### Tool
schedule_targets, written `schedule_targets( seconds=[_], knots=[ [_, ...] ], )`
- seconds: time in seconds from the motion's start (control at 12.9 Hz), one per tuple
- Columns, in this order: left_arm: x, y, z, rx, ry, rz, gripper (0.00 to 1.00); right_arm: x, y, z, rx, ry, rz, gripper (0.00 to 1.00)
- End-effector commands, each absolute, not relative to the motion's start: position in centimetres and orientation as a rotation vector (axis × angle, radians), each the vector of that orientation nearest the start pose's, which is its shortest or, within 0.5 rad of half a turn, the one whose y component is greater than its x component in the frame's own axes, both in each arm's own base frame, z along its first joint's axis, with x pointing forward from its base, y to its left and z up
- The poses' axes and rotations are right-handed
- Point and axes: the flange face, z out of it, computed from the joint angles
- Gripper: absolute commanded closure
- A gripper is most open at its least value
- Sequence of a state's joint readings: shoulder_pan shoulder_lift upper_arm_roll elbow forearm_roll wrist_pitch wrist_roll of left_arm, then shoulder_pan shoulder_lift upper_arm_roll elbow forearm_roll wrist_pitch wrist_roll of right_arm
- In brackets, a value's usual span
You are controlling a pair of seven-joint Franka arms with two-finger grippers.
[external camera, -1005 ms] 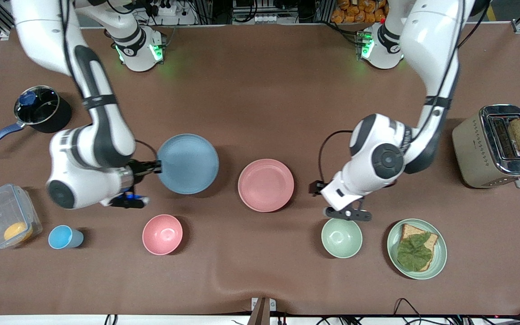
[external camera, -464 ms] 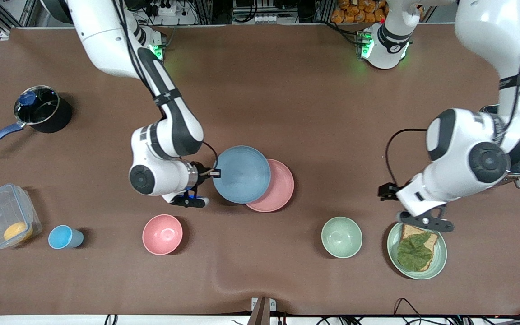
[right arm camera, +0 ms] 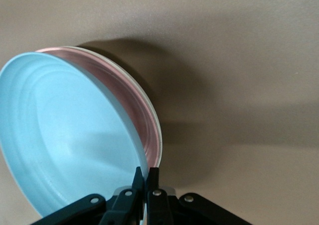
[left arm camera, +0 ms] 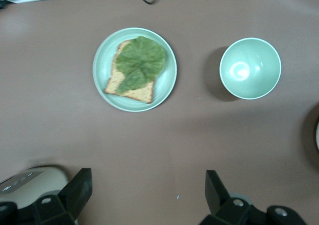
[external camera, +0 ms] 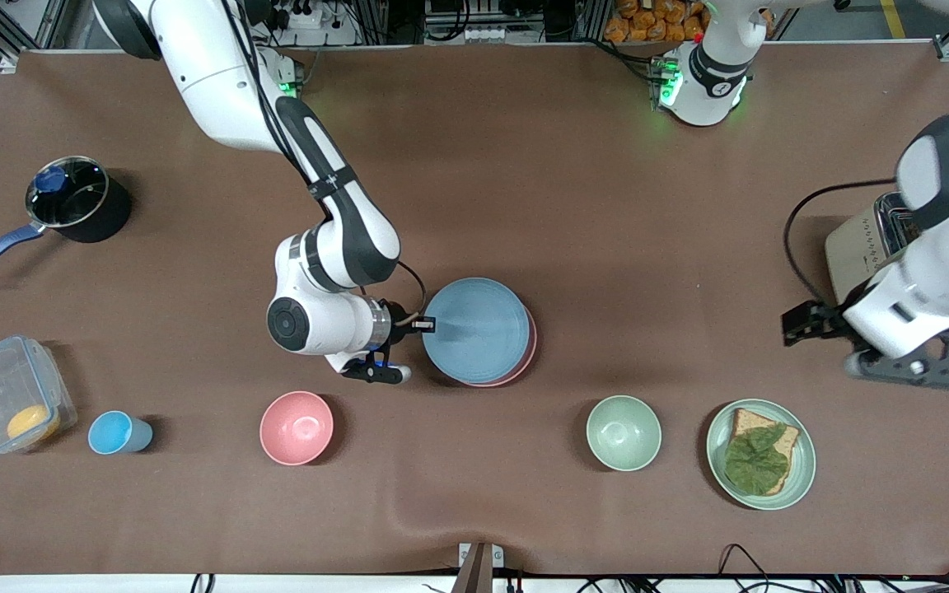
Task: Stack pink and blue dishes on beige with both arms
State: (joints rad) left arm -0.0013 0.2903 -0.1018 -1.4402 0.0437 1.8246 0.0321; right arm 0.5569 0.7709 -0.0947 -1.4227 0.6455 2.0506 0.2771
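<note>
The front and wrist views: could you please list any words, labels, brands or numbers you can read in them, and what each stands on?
None can be read.
Toaster: a faint mark on its side, too small to read.
Plates, bowls, cup, pot and box: no lettering shows.

A brown matte table covering (external camera: 524,165) is spread across nearly the whole front view, and a low wrinkle is seen in it near the edge closest to the camera. Above the table's top edge, metal framing, cables and a power strip (external camera: 301,16) are seen, beside a stack of orange-brown packets (external camera: 652,21). The surface is lit evenly from overhead.
</note>
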Motion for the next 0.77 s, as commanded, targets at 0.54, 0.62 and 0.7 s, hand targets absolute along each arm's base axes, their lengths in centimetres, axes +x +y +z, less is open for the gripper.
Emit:
schedule_targets(
  seconds=[0.54,0.62,0.7],
  knots=[
    [58.7,-4.7,60.0,-3.169,0.045,-0.102,0.0,62.3,39.5,23.0,-2.667,0.259,0.304,0.0],
    [57.8,-4.6,60.1,-3.167,0.045,-0.095,0.0,62.5,39.2,23.5,-2.667,0.251,0.294,0.0],
    [57.0,-4.4,59.9,-3.169,0.037,-0.08,0.0,62.8,38.8,24.1,-2.669,0.247,0.292,0.0]
  ],
)
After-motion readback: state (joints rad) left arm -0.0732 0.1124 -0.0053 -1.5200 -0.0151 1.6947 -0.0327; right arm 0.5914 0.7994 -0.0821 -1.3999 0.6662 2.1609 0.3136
